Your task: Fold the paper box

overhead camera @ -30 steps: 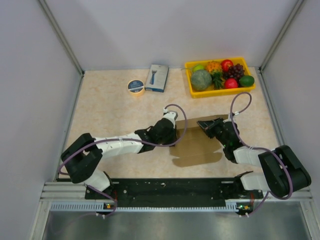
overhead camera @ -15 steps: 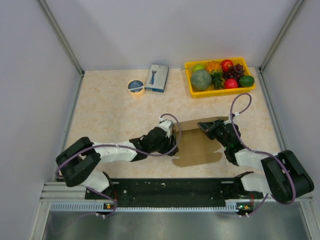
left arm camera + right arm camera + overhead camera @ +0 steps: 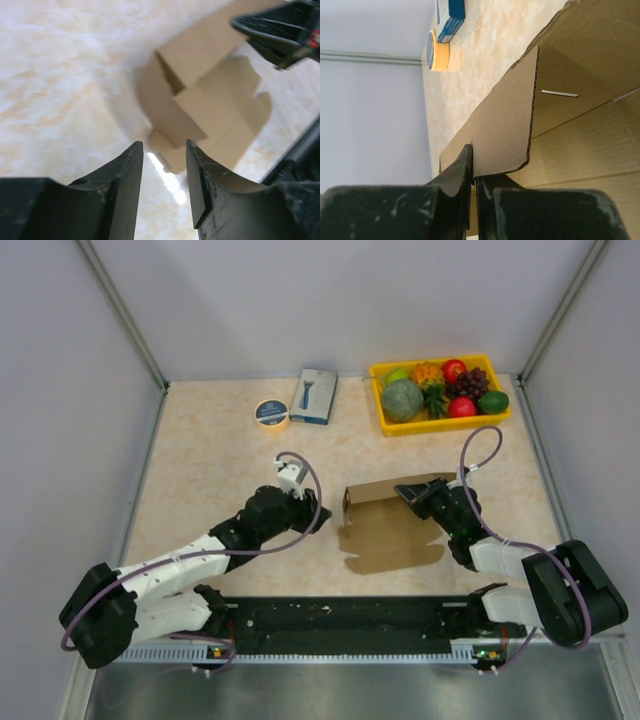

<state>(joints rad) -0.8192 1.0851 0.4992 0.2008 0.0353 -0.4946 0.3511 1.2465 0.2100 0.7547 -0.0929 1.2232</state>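
Paper box (image 3: 392, 530) sat partly folded toward the table's (image 3: 210, 470) near edge, right of the middle. Only the right wrist view showed the right gripper (image 3: 472, 159) pinched shut on the edge of a raised cardboard wall; from above, its own body hid that grip. The left wrist view showed the left gripper (image 3: 162, 150) half spread and empty, near the box's left side. A tape roll (image 3: 271, 413) and a blue-and-white carton (image 3: 315, 395) lay by the far edge, and a fruit tray (image 3: 440, 426) sat in the far right corner.

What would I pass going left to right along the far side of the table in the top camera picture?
tape roll → blue-and-white box → yellow tray full of fruit
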